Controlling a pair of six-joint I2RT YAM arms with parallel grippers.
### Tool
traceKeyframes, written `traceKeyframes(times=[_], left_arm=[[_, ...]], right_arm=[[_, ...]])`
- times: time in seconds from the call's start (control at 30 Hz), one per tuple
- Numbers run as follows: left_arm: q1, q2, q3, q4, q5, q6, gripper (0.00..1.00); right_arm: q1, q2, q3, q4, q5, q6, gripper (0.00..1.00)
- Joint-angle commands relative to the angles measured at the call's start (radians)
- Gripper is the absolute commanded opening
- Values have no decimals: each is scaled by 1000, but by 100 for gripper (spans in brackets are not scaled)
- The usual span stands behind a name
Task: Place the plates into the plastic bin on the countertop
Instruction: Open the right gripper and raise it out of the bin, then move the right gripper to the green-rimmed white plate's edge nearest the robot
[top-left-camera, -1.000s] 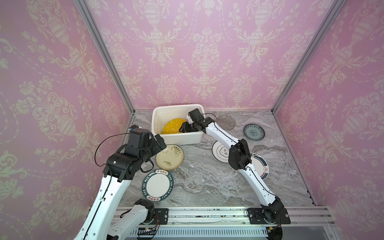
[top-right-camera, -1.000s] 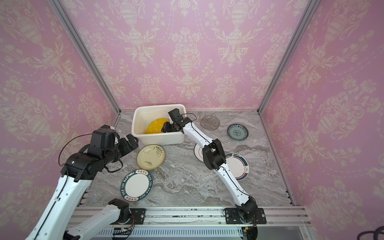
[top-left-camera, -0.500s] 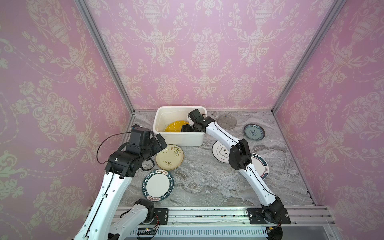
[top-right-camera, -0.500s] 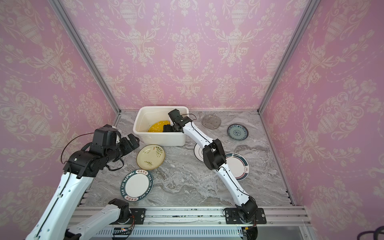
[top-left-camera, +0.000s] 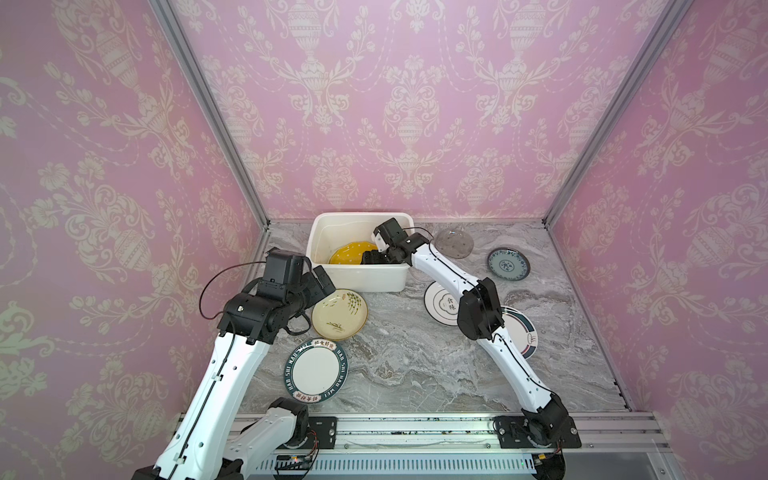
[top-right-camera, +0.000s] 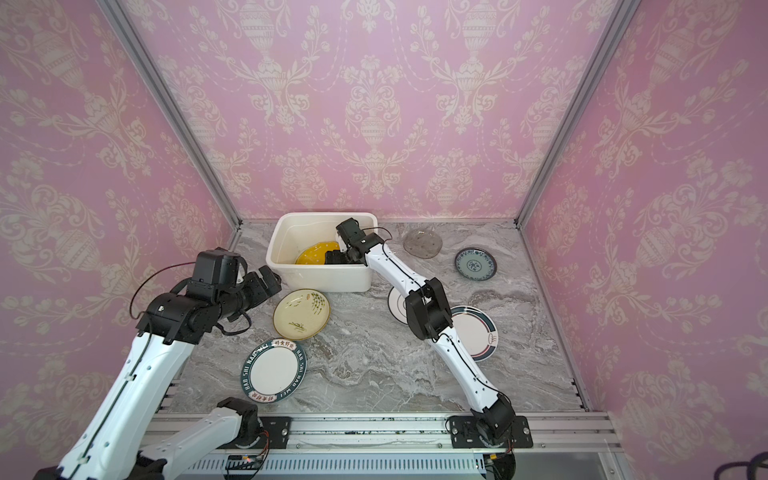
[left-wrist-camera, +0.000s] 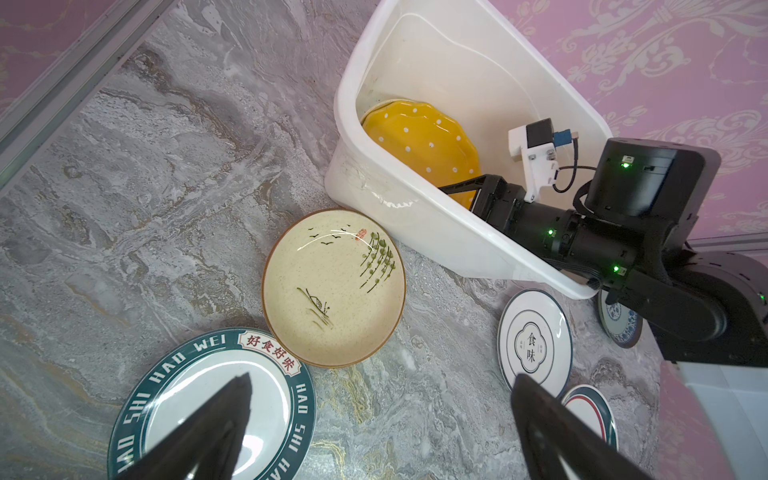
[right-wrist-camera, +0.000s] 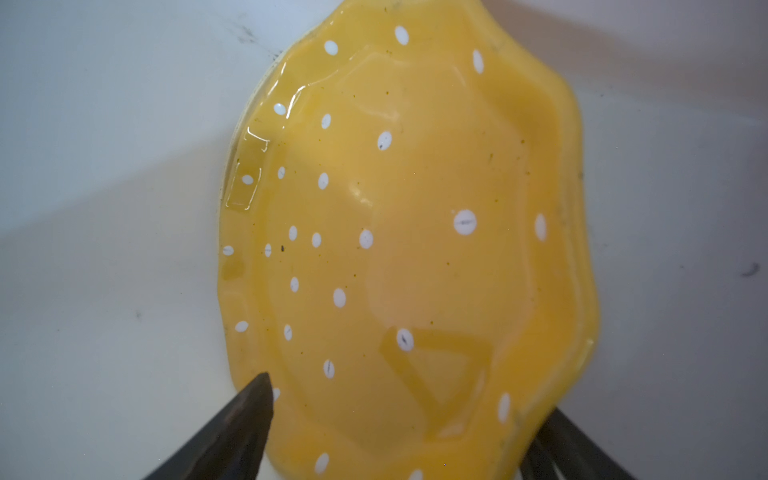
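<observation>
Right claw (right-wrist-camera: 407, 403) sits spread wide over yellow dotted plate (right-wrist-camera: 415, 208) in plastic bin (top-left-camera: 357, 278), left claw (left-wrist-camera: 381, 377) spread, empty; best lift straight up, clear of rim.

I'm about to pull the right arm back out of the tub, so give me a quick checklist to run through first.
1. Yellow dotted plate inside the plastic bin: ok.
2. Right tool jaws spread wide: ok.
3. Right tool clear of the bin: not ok, it sits inside.
4. Plate lying flat: cannot tell.
5. Left tool open and empty: ok.
6. Countertop cleared: not ok, six plates lie outside the bin, the cream plate among them.
</observation>
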Motion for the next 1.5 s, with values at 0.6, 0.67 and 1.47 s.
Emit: traceKeyframes(times=[0.6, 0.67, 1.47], left_arm=[[31, -62, 52, -1, 21, 72, 99], [33, -58, 77, -26, 6, 101, 99], [45, 33, 276, -349, 26, 44, 99]], right_arm=[[19, -220, -3, 47, -85, -78, 100], [17, -238, -3, 44, -83, -75, 100], [28, -796, -487, 194, -110, 181, 98]])
